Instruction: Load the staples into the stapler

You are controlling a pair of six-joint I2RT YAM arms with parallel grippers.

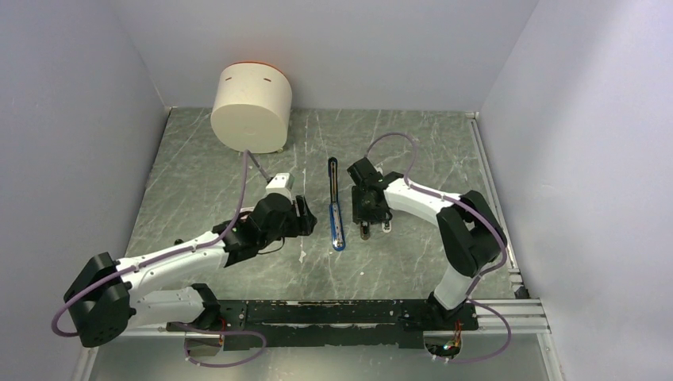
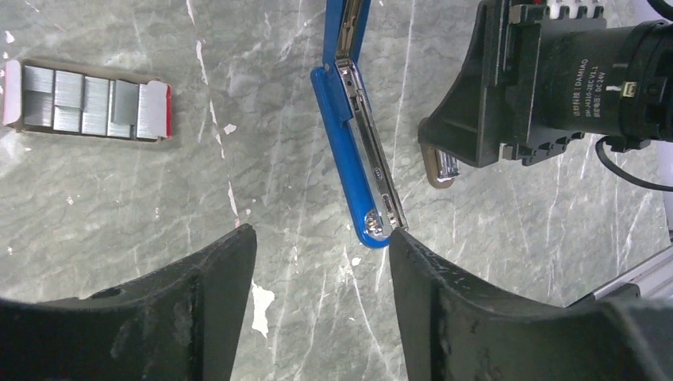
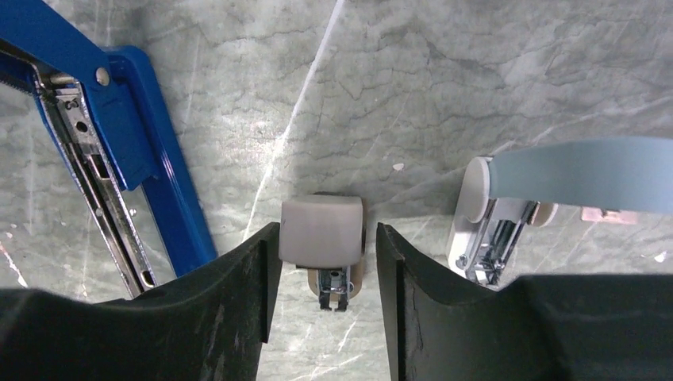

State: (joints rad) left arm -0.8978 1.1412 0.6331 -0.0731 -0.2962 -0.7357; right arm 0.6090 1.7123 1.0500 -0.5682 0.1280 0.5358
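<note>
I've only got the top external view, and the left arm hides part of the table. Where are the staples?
Observer: In the left wrist view, the staples lie as silvery blocks in their opened box. It sits on the table, apart from the stapler.
Operator: Is the left gripper holding anything?
Observer: No. The left gripper is open and empty, with its fingertips well above the table, left of the stapler.
Operator: And the right gripper?
Observer: The right gripper straddles a small tan piece. A gap shows on one side, so it isn't clamped.
</note>
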